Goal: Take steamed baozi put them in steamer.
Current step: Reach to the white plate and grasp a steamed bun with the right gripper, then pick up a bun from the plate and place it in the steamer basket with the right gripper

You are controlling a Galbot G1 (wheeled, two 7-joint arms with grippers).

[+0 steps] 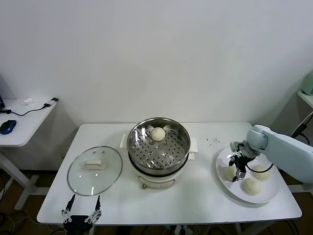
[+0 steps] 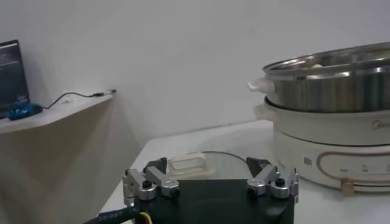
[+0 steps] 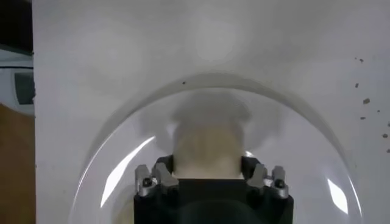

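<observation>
baozi point(image 3: 207, 149) between right gripper point(image 3: 207, 176) fingers, on plate point(image 1: 222, 183)

Overhead head view; two low wrist views

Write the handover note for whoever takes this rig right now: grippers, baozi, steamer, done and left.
Right gripper: down over the white plate, jaws around the left-hand baozi there; not lifted, and a firm grip is not confirmed.
Left gripper: open, empty, parked at the table's near edge in front of the glass lid.
Steamer: mid-table, uncovered, one baozi on its perforated floor towards the back.
Done: one of four in.
Left: three on the plate, counting the one between the jaws; the other two lie beside it.
</observation>
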